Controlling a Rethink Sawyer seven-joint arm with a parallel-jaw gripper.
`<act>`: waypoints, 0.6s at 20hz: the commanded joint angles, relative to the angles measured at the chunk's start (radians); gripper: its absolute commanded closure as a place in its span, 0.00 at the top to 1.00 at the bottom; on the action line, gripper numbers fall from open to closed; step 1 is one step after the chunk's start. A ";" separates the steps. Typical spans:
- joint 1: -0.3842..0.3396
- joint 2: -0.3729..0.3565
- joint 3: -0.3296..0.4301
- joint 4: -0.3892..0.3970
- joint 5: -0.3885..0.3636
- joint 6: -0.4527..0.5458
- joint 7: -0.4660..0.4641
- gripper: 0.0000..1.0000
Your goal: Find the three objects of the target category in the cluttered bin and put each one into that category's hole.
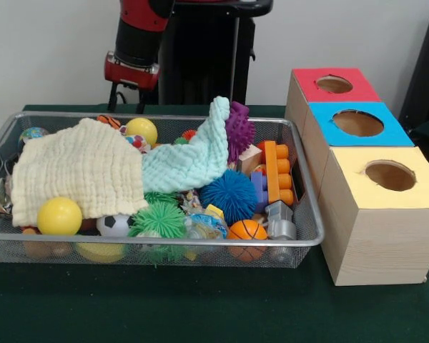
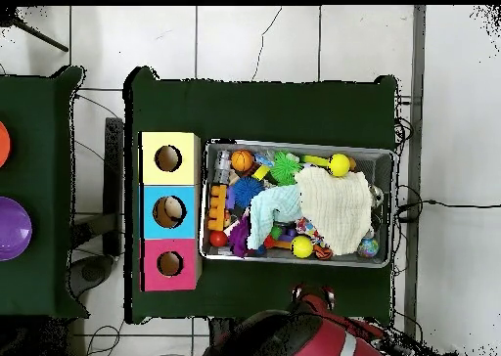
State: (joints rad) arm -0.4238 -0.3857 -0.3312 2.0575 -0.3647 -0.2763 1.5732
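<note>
Green-clothed worktop [image 1: 200,307] carried a wire bin [image 1: 300,239] beside three holed boxes [image 1: 375,214]. Target category unclear; likely balls. Yellow ball [image 1: 59,216] sat at bin's front corner, light, smooth, maybe slippery; best pinched across its middle. Hand [image 1: 131,71] hovered behind bin, fingers open.

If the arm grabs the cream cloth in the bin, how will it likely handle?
The cream cloth drapes over the toys, so it is probably floppy and light. Lifted at one point, it would likely hang and drag. The yellow ball at its edge might roll once disturbed.
</note>
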 commanded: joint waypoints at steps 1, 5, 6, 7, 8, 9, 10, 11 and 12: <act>-0.024 0.051 0.093 -0.195 -0.016 0.030 0.090 1.00; -0.020 0.051 0.091 -0.218 -0.015 0.038 0.084 1.00; -0.021 0.052 0.094 -0.226 -0.017 0.041 0.081 1.00; -0.022 0.052 0.095 -0.228 -0.020 0.041 0.082 1.00; -0.022 0.055 0.097 -0.234 -0.019 0.041 0.082 1.00; -0.022 0.057 0.097 -0.237 -0.021 0.038 0.084 1.00; -0.024 0.064 0.099 -0.244 -0.021 0.033 0.086 1.00; -0.025 0.068 0.100 -0.246 -0.023 0.027 0.088 1.00; -0.028 0.077 0.103 -0.253 -0.024 0.020 0.089 1.00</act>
State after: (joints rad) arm -0.4349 -0.3611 -0.3304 1.9751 -0.3652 -0.2761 1.5732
